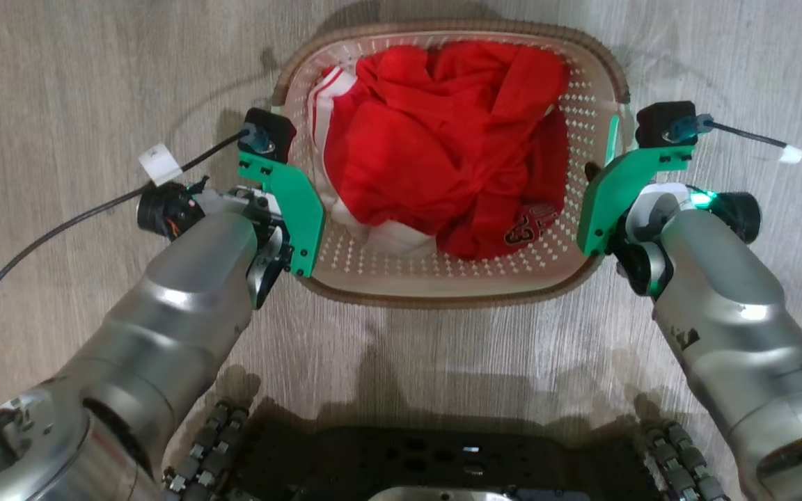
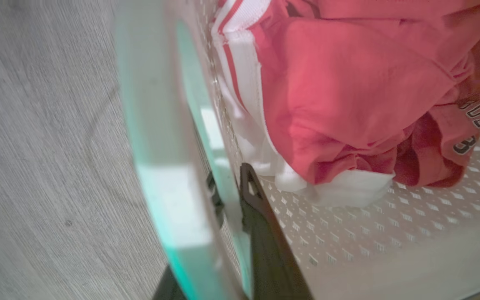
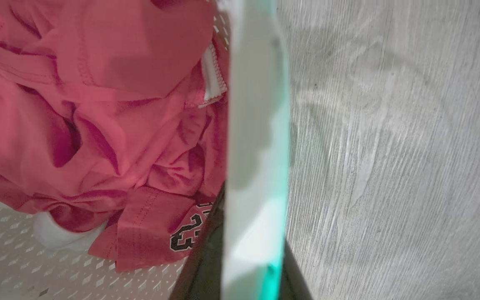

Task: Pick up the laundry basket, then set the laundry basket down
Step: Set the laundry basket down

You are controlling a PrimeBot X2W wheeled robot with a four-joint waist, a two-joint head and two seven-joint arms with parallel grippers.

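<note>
We see the left gripper (image 2: 227,200) and right gripper (image 3: 244,250) each clamped on a side handle of the laundry basket (image 1: 443,278) holding red clothing (image 1: 443,139).

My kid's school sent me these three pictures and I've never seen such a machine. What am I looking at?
It is a wheeled robot with two arms. The top picture looks down from its head at a laundry basket on a wooden floor, with red clothing inside. The left gripper and right gripper each have jaws placed either side of a pale side handle; a firm clamp cannot be confirmed. The other two pictures come from cameras on the wrists, looking along the fingers.
</note>
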